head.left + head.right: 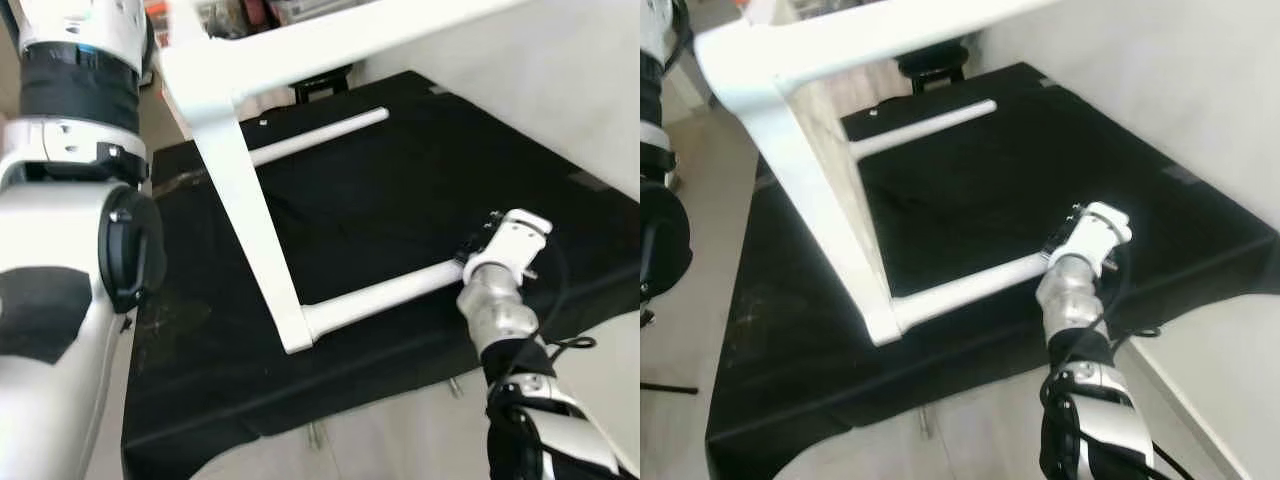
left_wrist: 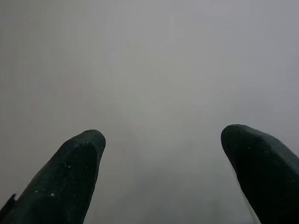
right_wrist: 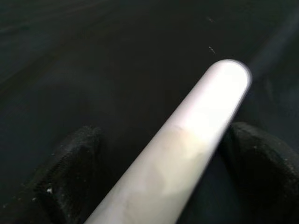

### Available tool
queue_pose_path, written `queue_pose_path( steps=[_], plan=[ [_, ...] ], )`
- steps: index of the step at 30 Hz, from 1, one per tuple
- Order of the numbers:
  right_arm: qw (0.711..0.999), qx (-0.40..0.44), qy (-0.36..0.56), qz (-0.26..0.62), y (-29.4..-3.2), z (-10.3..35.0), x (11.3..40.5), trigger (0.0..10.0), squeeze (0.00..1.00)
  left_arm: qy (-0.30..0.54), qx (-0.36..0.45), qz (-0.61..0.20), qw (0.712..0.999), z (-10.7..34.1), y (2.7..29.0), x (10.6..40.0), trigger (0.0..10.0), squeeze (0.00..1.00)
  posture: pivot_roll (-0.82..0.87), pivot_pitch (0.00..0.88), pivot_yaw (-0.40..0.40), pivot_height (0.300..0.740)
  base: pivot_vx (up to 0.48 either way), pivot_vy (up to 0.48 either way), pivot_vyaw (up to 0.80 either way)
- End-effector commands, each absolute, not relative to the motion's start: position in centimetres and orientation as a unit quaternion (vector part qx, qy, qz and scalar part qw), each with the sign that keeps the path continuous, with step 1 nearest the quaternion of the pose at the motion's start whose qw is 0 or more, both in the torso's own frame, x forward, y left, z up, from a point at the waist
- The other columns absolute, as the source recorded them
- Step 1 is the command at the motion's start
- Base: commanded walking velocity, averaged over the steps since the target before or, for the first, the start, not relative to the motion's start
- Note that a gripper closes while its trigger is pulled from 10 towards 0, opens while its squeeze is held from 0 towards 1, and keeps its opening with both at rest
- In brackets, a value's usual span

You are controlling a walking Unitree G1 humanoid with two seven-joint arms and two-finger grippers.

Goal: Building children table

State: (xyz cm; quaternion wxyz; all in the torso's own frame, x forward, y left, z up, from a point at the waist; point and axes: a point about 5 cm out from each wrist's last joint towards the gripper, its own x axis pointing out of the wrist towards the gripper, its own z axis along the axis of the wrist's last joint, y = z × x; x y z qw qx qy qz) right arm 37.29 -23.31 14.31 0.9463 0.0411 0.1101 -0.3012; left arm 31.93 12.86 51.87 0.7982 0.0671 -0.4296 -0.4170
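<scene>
Left eye view has the white children's table frame point(image 1: 240, 190) lying tilted on a black cloth point(image 1: 400, 200) across the frame's centre, one white leg point(image 1: 385, 293) running toward the lower right and a second leg point(image 1: 320, 135) lying higher up. Right claw point(image 3: 161, 172), at the lower right, has its two black fingers point(image 3: 70, 172) set either side of the nearer leg's free end, open around it. Left claw point(image 2: 163, 177) stands wide open holding nothing, facing a blank grey surface, while the bulky left arm point(image 1: 70, 250) blocks the left edge and a pale wall point(image 1: 560, 90) bounds the upper right.

White children's table point(image 1: 235, 150) tipped on its side, two round legs point(image 1: 375, 298) over black cloth.
</scene>
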Motion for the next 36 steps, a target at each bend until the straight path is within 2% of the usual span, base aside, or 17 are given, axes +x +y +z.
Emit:
queue_pose_path(
  steps=[1, 3, 7, 11, 19, 20, 24, 31, 33, 34, 35, 36],
  plan=[
    [0.923, -0.005, 0.225, -0.311, -23.2, 8.4, 34.9, 10.0, 1.0, -0.442, 0.064, -0.411, 0.795, 52.2, 13.9, 31.1, 10.0, 0.0, -0.05, 0.142, 0.151, 0.74, 0.0, 0.0, 0.0],
    [0.942, -0.08, 0.142, -0.294, -23.1, 11.2, 36.1, 10.0, 1.0, -0.425, 0.057, -0.413, 0.803, 50.1, 13.9, 31.3, 10.0, 0.0, -0.06, 0.144, 0.147, 0.74, 0.0, 0.0, 0.0],
    [0.946, -0.122, 0.09, -0.287, -22.8, 13.0, 36.7, 10.0, 1.0, -0.413, 0.053, -0.411, 0.811, 48.5, 13.9, 31.4, 10.0, 0.0, -0.07, 0.147, 0.143, 0.74, 0.0, 0.0, 0.0],
    [0.941, -0.189, 0.025, -0.278, -22.5, 16.1, 37.0, 10.0, 1.0, -0.4, 0.042, -0.398, 0.825, 46.4, 14.1, 31.4, 10.0, 0.0, -0.08, 0.148, 0.136, 0.74, 0.0, 0.0, 0.0],
    [0.932, -0.228, -0.046, -0.277, -22.7, 20.0, 36.4, 10.0, 1.0, -0.4, 0.02, -0.374, 0.837, 45.3, 14.6, 30.9, 10.0, 0.0, -0.09, 0.147, 0.123, 0.74, 0.0, 0.0, 0.0],
    [0.927, -0.25, -0.089, -0.264, -22.5, 22.1, 36.0, 10.0, 1.0, -0.402, 0.014, -0.357, 0.843, 44.6, 15.0, 30.4, 10.0, 0.0, -0.1, 0.146, 0.124, 0.74, 0.0, 0.0, 0.0],
    [0.929, -0.259, -0.116, -0.236, -21.8, 23.6, 36.0, 10.0, 1.0, -0.407, 0.006, -0.339, 0.848, 44.2, 15.6, 29.7, 10.0, 0.0, -0.11, 0.141, 0.12, 0.74, 0.0, 0.0, 0.0],
    [0.943, -0.245, -0.083, -0.21, -20.9, 23.4, 36.2, 10.0, 1.0, -0.412, 0.018, -0.318, 0.854, 44.1, 16.1, 29.1, 10.0, 0.0, -0.1, 0.136, 0.114, 0.74, 0.0, 0.0, 0.0],
    [0.944, -0.242, -0.062, -0.213, -20.8, 22.9, 36.2, 10.0, 0.9, -0.411, 0.026, -0.313, 0.856, 44.1, 16.2, 28.9, 10.0, 0.0, -0.1, 0.134, 0.114, 0.74, 0.0, 0.0, 0.0],
    [0.944, -0.242, -0.062, -0.213, -20.8, 22.9, 36.2, 10.0, 0.9, -0.411, 0.026, -0.313, 0.856, 44.1, 16.2, 28.9, 10.0, 0.0, -0.1, 0.134, 0.114, 0.74, 0.0, 0.0, 0.0],
    [0.944, -0.238, -0.056, -0.223, -21.0, 22.9, 36.2, 10.0, 0.75, -0.411, 0.03, -0.314, 0.855, 44.2, 16.3, 28.9, 10.0, 0.0, -0.1, 0.134, 0.115, 0.74, 0.0, 0.0, 0.0],
    [0.944, -0.238, -0.056, -0.223, -21.0, 22.9, 36.2, 10.0, 0.75, -0.411, 0.03, -0.314, 0.855, 44.2, 16.3, 28.9, 10.0, 0.0, -0.1, 0.134, 0.115, 0.74, 0.0, 0.0, 0.0]
  ],
)
